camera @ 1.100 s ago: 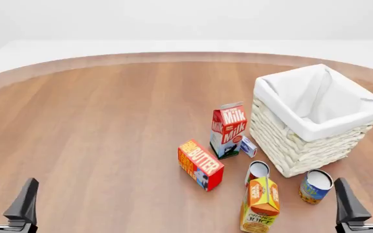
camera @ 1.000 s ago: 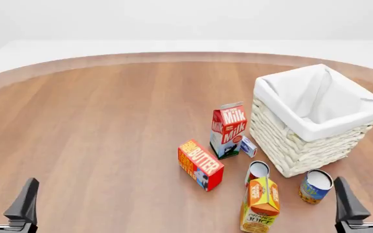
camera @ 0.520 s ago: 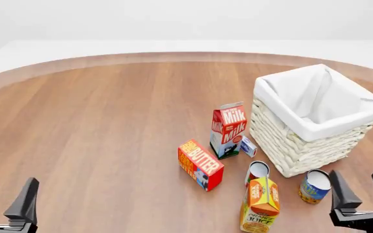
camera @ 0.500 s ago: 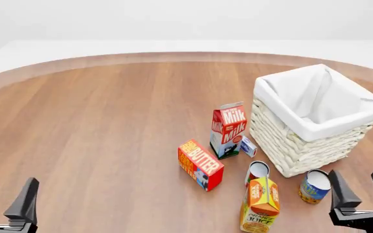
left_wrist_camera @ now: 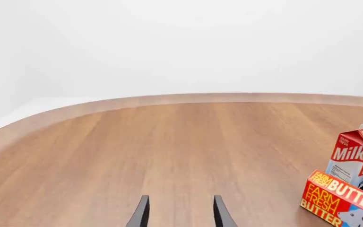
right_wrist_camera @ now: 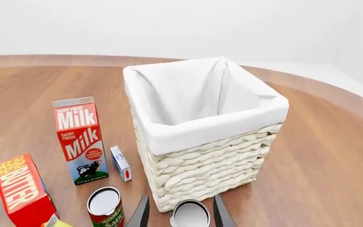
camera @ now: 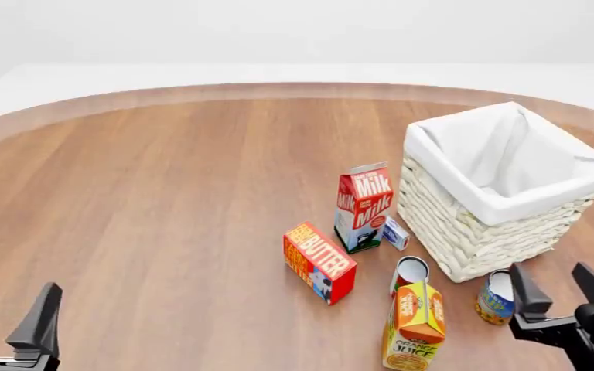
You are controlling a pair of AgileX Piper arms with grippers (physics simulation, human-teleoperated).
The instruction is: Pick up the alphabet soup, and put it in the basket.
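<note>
The alphabet soup (camera: 494,296) is a short can with a blue and yellow label, standing on the table just in front of the basket's near corner. The basket (camera: 452,166) is a large cream wicker one with a white cloth lining, upright at the right. My right gripper (camera: 562,287) is open beside the can on its right, and one finger overlaps the can's edge. In the right wrist view the alphabet soup (right_wrist_camera: 191,215) shows just beyond the open right gripper (right_wrist_camera: 180,213), with the basket (right_wrist_camera: 194,133) behind it. My left gripper (camera: 8,313) is open at the near left, holding nothing.
A milk carton (camera: 364,205) and a small white-blue box (camera: 395,233) stand left of the basket. A butter box (camera: 320,261), a red-labelled can (camera: 411,272) and an orange juice carton (camera: 414,325) crowd the area left of the soup can.
My right gripper has moved forward and to the left toward the soup can, and its finger now overlaps the can. The left gripper and all objects have stayed still.
</note>
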